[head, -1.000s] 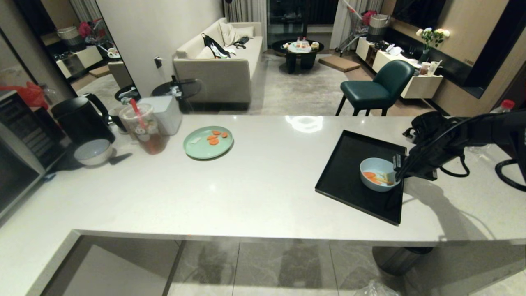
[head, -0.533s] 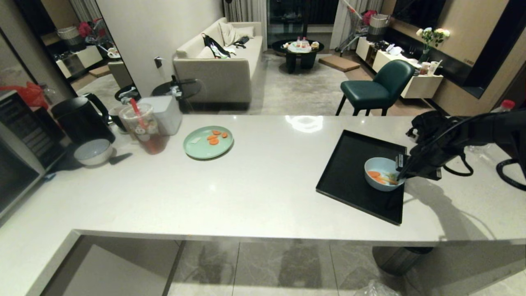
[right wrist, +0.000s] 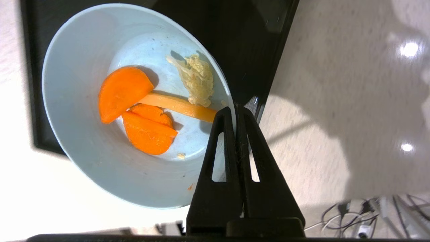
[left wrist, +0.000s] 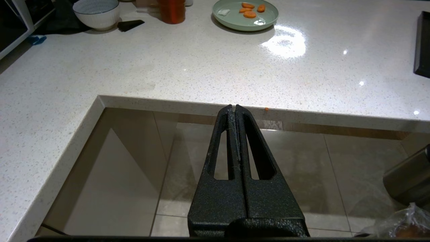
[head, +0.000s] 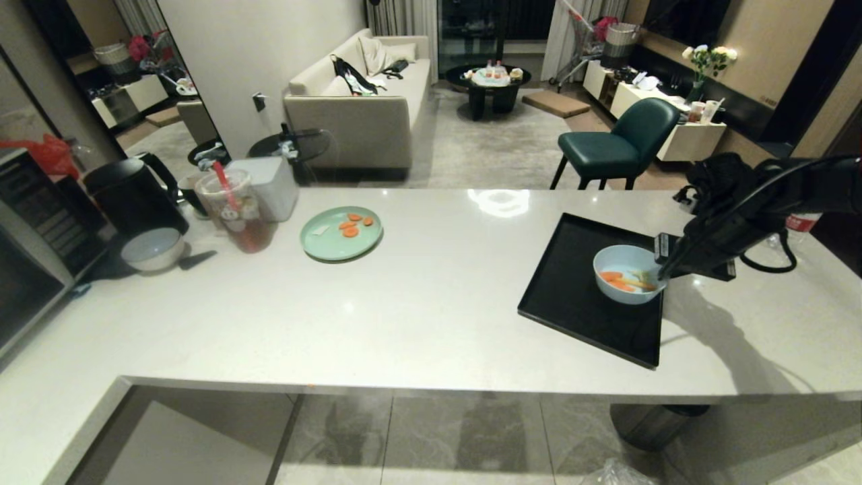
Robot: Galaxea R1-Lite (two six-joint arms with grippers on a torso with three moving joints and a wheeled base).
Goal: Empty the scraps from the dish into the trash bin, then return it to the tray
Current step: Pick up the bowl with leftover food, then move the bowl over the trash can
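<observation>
Above the tray's (head: 579, 296) right edge, near the counter's (head: 417, 296) right end — right gripper (head: 661, 275) clamped on the dish's (head: 623, 283) rim, dish lifted, scraps (right wrist: 141, 111) inside. Out past the counter's front edge — left gripper (left wrist: 235, 108) parked, fingers pressed together, holding nothing.

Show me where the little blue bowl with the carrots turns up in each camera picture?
Head view: the bowl is at right, over the black tray, its rim pinched by the right claw.
Left wrist view: not in it; only the tray's edge shows.
Right wrist view: it fills the left half, carrots inside.
Shared landmark: the tray.
</observation>
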